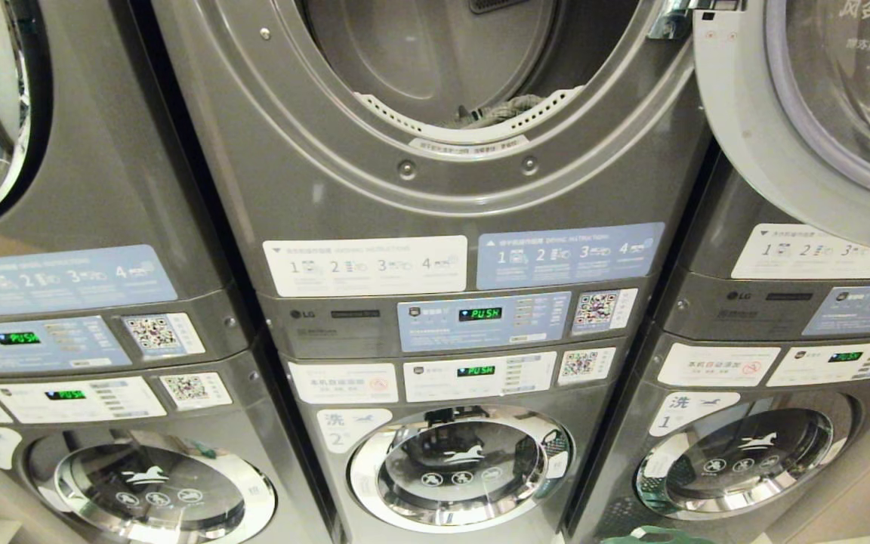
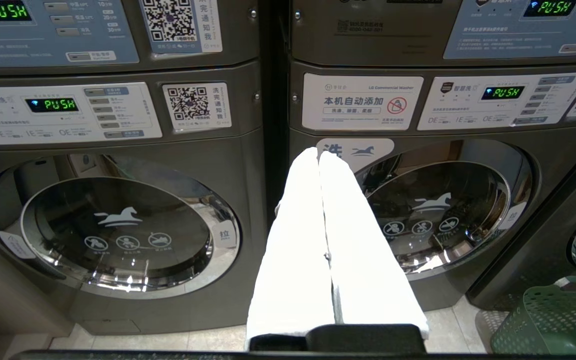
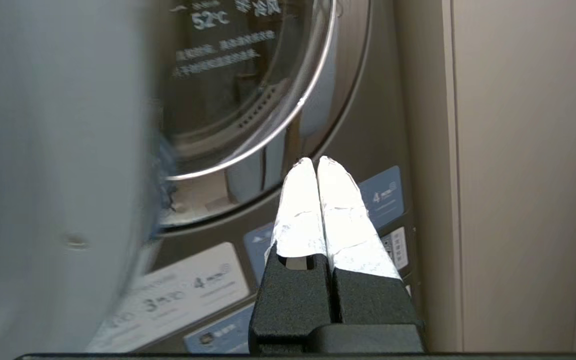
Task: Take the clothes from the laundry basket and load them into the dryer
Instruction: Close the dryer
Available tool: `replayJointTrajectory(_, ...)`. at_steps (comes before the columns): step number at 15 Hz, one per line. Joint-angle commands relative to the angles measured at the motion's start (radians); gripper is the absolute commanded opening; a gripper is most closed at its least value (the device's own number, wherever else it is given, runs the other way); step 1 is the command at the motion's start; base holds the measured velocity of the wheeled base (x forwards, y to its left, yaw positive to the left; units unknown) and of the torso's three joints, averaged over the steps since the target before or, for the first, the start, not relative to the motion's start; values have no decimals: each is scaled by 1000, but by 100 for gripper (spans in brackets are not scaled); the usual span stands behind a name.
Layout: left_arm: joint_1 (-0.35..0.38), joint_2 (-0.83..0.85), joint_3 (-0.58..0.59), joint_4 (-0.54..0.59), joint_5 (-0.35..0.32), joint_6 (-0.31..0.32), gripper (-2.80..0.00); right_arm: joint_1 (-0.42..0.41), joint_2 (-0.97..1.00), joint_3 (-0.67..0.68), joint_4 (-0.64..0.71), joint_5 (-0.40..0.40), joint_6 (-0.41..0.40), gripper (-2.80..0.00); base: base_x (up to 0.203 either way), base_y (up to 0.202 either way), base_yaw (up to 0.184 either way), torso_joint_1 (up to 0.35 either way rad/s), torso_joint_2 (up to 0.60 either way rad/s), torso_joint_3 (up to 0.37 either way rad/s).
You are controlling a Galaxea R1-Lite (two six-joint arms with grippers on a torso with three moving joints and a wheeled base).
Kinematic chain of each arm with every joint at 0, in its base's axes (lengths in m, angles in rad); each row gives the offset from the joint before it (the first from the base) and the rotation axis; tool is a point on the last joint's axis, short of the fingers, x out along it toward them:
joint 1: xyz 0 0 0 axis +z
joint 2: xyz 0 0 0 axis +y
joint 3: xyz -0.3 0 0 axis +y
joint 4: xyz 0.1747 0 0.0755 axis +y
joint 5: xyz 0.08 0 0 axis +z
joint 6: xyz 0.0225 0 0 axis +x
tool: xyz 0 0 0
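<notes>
We face a bank of grey stacked LG machines, each with green displays reading PUSH, QR-code stickers and numbered instruction strips running 1 to 4. The middle dryer (image 1: 435, 136) stands with its round opening bare, and its door (image 1: 812, 113) is swung out to our right, faint printed text showing on the glass. Just inside the drum's lower lip lies a bit of grey fabric (image 1: 499, 112), rumpled and ropey; we think it is clothing, though little of it shows.

Below, the middle washer (image 1: 459, 467) carries a label with 洗 and the number 2; the one to its right is marked 洗 1. A panel in the left wrist view reads 本机自动添加 under "LG Commercial Washer".

The green perforated laundry basket (image 2: 553, 320) sits on the floor before the right-hand washer; we cannot see any contents.

The left gripper (image 2: 319, 156) has its white-wrapped fingers pressed together, empty, pointing toward the lower washers. The right gripper (image 3: 316, 162) likewise has its fingers pressed together holding nothing, up beside the open dryer door, where "52°C" reads on the glass.
</notes>
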Motion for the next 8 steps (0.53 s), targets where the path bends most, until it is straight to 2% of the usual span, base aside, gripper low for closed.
replayJointTrajectory(1,0,0,2,0,0,0,-280,-30,94,-58,-27,56,41,-280,0,0,0,0,0,0)
replayJointTrajectory(5,0,0,2,0,0,0,-280,-38,178,-116,-263,203,328,-280,0,0,0,0,0,0)
replayJointTrajectory(6,0,0,1,0,0,0,-280,-37,197,-151,-264,235,348,-280,0,0,0,0,0,0)
replayJointTrajectory(8,0,0,1,0,0,0,-280,-36,243,-248,-264,247,367,-280,0,0,0,0,0,0)
